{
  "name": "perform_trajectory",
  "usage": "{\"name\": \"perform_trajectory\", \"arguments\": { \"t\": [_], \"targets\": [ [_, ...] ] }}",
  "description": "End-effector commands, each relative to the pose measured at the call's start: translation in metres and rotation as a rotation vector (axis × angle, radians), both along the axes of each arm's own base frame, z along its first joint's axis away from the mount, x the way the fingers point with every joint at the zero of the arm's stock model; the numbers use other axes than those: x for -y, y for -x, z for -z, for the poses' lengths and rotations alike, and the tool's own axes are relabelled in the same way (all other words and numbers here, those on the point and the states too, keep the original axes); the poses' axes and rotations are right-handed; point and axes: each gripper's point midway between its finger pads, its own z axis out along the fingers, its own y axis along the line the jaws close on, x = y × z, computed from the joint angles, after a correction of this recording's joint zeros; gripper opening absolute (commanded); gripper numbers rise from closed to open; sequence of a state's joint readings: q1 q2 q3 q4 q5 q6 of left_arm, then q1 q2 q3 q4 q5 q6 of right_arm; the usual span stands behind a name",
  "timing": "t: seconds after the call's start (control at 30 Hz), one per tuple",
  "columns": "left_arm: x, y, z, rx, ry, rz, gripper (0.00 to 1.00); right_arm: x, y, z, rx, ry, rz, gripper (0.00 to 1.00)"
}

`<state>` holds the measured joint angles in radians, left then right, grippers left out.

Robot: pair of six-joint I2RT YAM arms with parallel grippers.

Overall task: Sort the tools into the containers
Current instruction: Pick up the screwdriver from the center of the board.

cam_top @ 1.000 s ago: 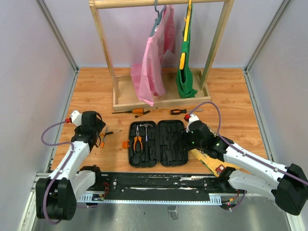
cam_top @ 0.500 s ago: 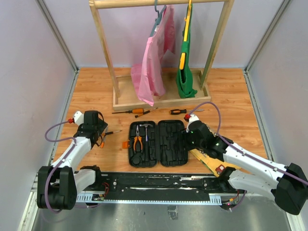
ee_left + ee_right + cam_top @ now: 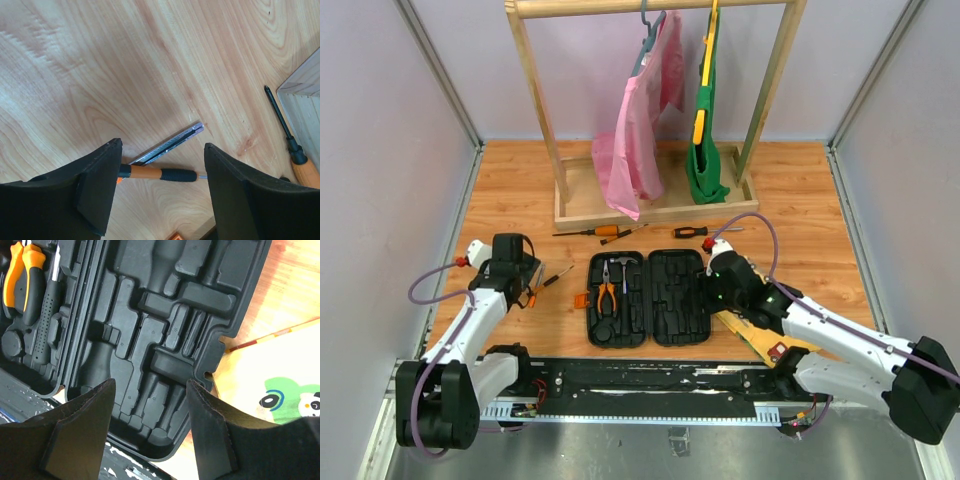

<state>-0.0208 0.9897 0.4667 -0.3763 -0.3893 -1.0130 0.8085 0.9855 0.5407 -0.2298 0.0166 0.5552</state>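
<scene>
Drawn a little nearer the near edge since a second ago, my left jaws hang wide and empty over an orange-and-black screwdriver lying flat on the worktop, with a thin metal tool just beside it. My right jaws have not shifted. They are spread wide, holding nothing, above the right half of the open black case. Its left half holds the orange pliers and the hammer.
</scene>
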Motion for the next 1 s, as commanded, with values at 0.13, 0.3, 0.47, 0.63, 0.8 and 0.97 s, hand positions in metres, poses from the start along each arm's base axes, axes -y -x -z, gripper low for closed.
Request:
{"name": "perform_trajectory", "arguments": {
  "t": [0.13, 0.3, 0.47, 0.63, 0.8, 0.97],
  "targets": [
    [0.020, -0.022, -0.014, 0.049, -0.022, 0.245, 0.63, 0.002, 0.000, 0.008, -0.025, 0.001, 0.018, 0.60],
    [0.048, -0.029, -0.026, 0.129, -0.066, 0.474, 0.62, 0.002, 0.000, 0.010, -0.030, 0.005, 0.017, 0.60],
    [0.070, -0.028, -0.031, 0.147, -0.165, 0.615, 0.64, -0.001, -0.001, 0.011, -0.036, -0.004, 0.014, 0.60],
    [0.071, -0.035, -0.025, 0.090, -0.220, 0.674, 0.65, -0.004, 0.000, 0.011, -0.047, -0.009, 0.006, 0.60],
    [0.070, -0.045, -0.016, 0.017, -0.239, 0.689, 0.65, -0.005, 0.001, 0.010, -0.049, -0.015, 0.001, 0.60],
    [0.078, -0.043, -0.003, -0.031, -0.208, 0.744, 0.63, -0.002, 0.001, 0.010, -0.046, -0.012, 0.010, 0.60]
  ]
}}
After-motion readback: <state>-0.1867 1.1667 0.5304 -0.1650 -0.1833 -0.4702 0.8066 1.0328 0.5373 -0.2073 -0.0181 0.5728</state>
